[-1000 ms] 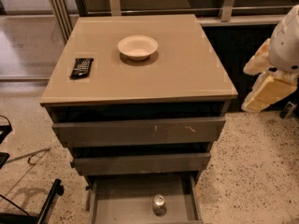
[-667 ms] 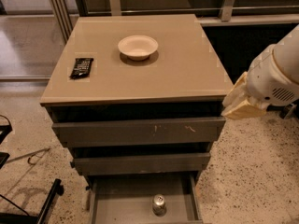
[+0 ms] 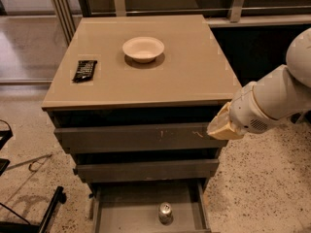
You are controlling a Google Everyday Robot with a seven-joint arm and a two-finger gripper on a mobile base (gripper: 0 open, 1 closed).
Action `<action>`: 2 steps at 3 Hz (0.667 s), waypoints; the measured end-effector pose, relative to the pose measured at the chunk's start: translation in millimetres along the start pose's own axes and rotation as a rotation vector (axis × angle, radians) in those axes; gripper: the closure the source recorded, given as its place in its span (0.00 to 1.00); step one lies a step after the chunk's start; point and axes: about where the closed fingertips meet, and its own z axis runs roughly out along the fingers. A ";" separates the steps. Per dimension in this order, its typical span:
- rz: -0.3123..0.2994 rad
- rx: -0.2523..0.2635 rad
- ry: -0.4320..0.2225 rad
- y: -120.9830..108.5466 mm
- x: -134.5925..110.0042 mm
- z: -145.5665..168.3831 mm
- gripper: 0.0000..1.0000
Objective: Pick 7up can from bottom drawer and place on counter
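Observation:
The 7up can (image 3: 165, 212) stands upright in the open bottom drawer (image 3: 126, 212), near the middle, silver top showing. The counter (image 3: 194, 72) is the beige top of the grey cabinet. My white arm comes in from the right. My gripper (image 3: 221, 126) shows as a tan shape at the cabinet's front right corner, level with the top drawer, well above and to the right of the can.
A beige bowl (image 3: 143, 49) sits at the back middle of the counter. A black flat packet (image 3: 84, 70) lies near its left edge. Two scratched grey drawers (image 3: 136, 139) are above the open one. Black cables and a bar (image 3: 48, 212) lie on the speckled floor at left.
My arm has swung in from the far right and moved left and down, so the gripper now sits at the cabinet's front right corner. The can has not moved.

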 end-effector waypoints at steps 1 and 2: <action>0.000 -0.001 0.001 0.4 0.0 -0.1 1.00; 0.012 -0.009 -0.009 7.4 14.6 14.6 1.00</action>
